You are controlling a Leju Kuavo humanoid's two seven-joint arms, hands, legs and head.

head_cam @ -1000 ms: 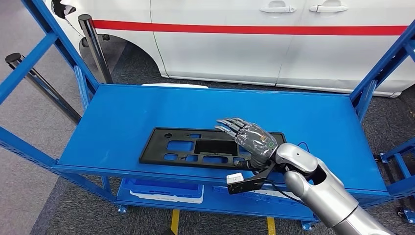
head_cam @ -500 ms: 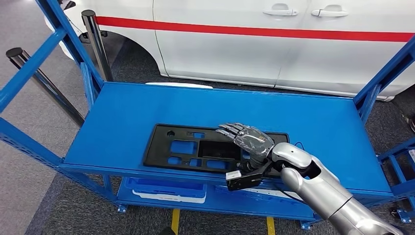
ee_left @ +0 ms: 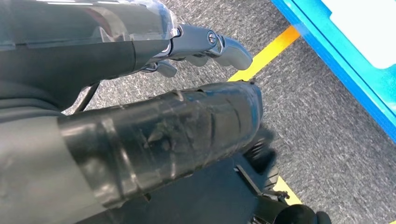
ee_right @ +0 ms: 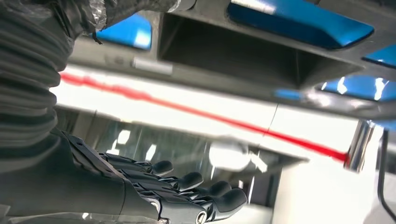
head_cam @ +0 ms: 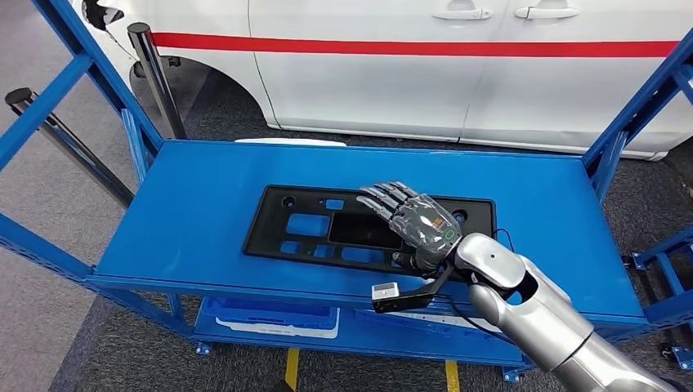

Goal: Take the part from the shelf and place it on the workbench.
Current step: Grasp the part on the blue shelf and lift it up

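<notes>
The part (head_cam: 359, 231), a flat black panel with rectangular cut-outs, lies on the blue shelf (head_cam: 204, 204), near its front edge and a little right of centre, long side running from 9 to 3 o'clock. The right hand (head_cam: 413, 224) sits over the right half of the part, back upward; its fingers (head_cam: 384, 196) are stretched forward together toward 11 o'clock, just above the part's central opening. The hand is open and does not grip the part. In the right wrist view the dark fingers (ee_right: 196, 196) lie side by side, nearly straight, with the part's (ee_right: 261, 56) upper face close by.

The left hand (ee_left: 140, 93) hangs over grey carpet (ee_left: 322, 140) with a yellow line (ee_left: 271, 51); its fingers (ee_left: 210, 44) are open, holding nothing.

A white car (head_cam: 458, 73) with a red stripe stands beyond the shelf at 12 o'clock. A blue tray (head_cam: 270, 314) sits on the lower level, at 7 o'clock from the part.
</notes>
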